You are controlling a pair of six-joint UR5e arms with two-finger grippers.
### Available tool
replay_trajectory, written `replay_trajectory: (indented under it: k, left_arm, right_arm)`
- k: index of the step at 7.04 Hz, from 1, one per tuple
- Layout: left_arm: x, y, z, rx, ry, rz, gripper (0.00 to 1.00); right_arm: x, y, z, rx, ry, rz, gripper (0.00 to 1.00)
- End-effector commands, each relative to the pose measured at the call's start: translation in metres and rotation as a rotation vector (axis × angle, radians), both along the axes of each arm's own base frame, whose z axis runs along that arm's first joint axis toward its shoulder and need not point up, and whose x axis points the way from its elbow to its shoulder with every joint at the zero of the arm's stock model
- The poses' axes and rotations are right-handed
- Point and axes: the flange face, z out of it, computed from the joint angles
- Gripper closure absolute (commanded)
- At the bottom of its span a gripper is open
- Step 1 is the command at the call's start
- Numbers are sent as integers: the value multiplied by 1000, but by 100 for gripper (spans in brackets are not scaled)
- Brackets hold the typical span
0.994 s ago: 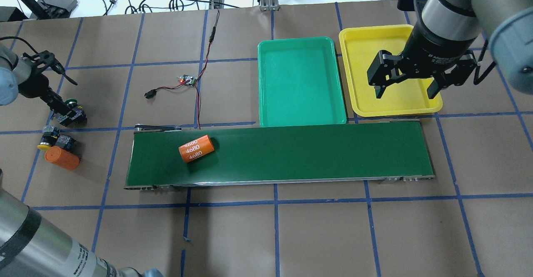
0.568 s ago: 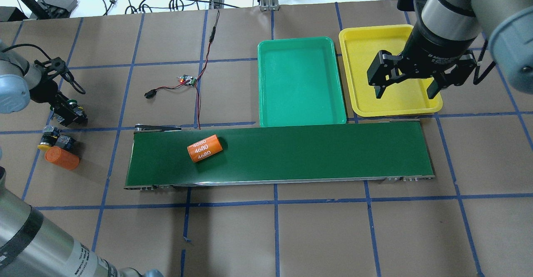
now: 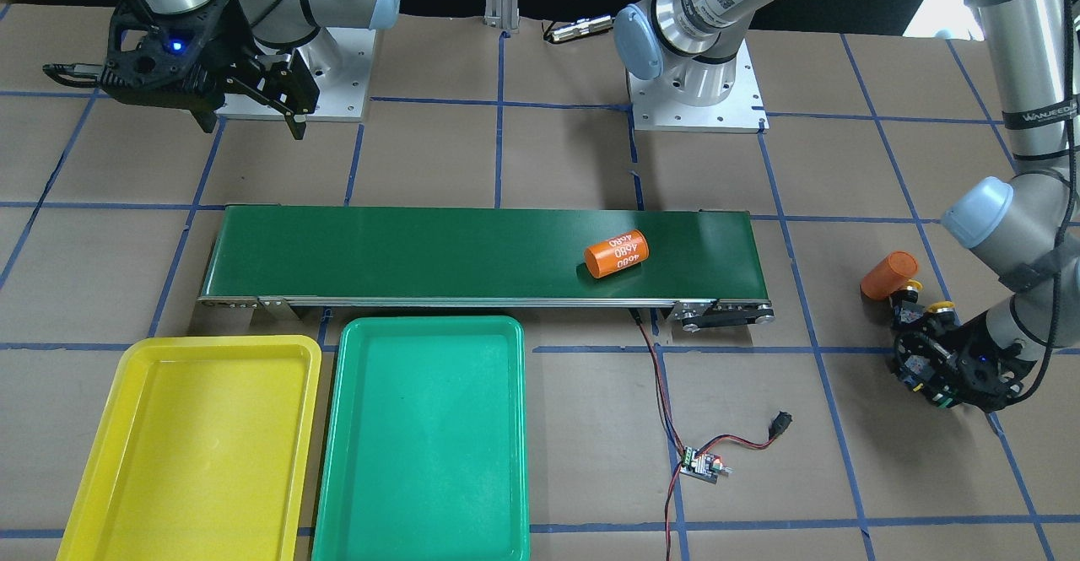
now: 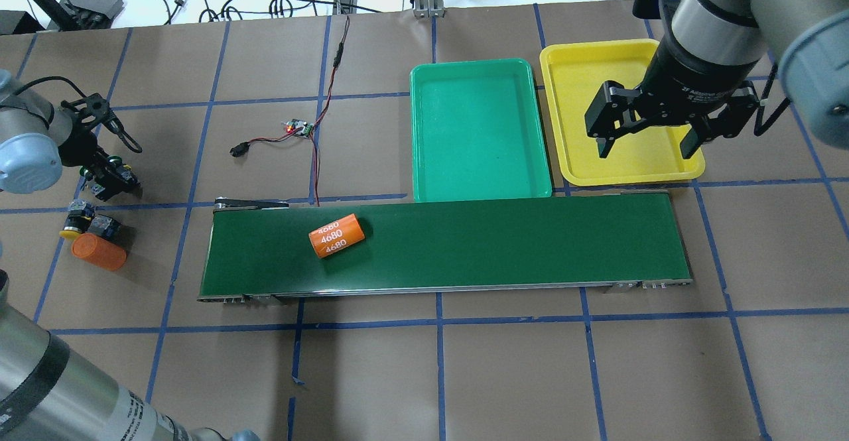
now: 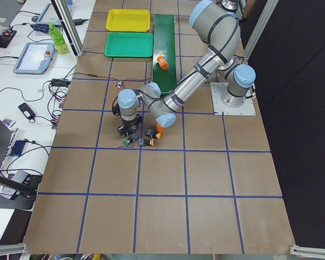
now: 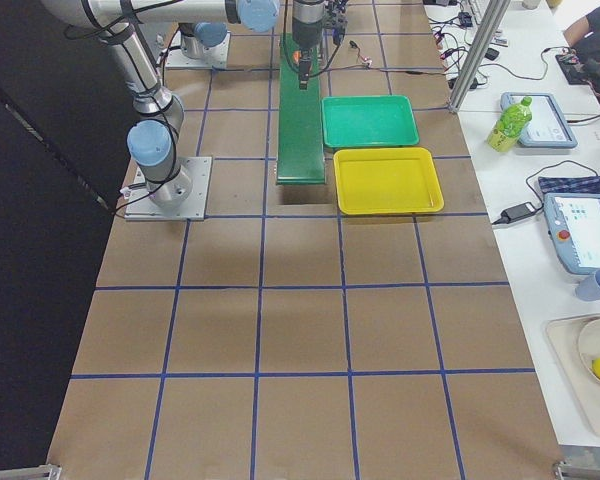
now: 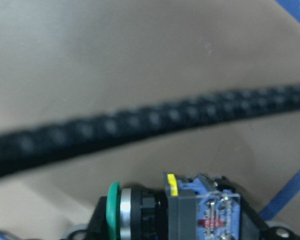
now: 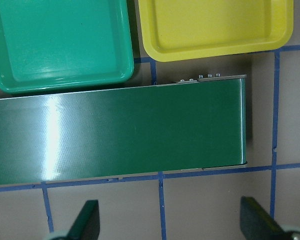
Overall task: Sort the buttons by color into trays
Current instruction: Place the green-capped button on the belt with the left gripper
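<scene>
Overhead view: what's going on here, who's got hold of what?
The left gripper looks closed on a green-capped button at the table's end, beside the other buttons and an orange cylinder. The right gripper hangs open and empty over the end of the belt, near the yellow tray. The yellow tray and the green tray hold nothing. A second cylinder lies on the belt.

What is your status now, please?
Left gripper at green button, grip unclear. Right gripper open, empty. Green tray, yellow tray empty. Orange cylinder on conveyor.
</scene>
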Motion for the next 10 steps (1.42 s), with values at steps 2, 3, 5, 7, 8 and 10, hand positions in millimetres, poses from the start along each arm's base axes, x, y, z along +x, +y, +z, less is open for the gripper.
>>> replay_trajectory:
  k: [2,3,5,7,8,10]
  left_arm:
    - [-119,13,60,81,45,417,100]
    - [-130,30,72,77,46,553,100]
    - [-164,91,74,177,50,732,100]
    - [-253,122,63,206,87,811,100]
    - [-293,131,69,197,72,839,100]
    - [-328,137,52,237,58,841,1]
  right_arm:
    - [0,0,0,-1,0,0,0]
    - [0,0,0,1,0,0,0]
    - [0,0,0,1,0,0,0]
    - [0,0,0,-2,0,0,0]
    - [0,0,0,-2,0,0,0]
    - [0,0,0,1,2,0,0]
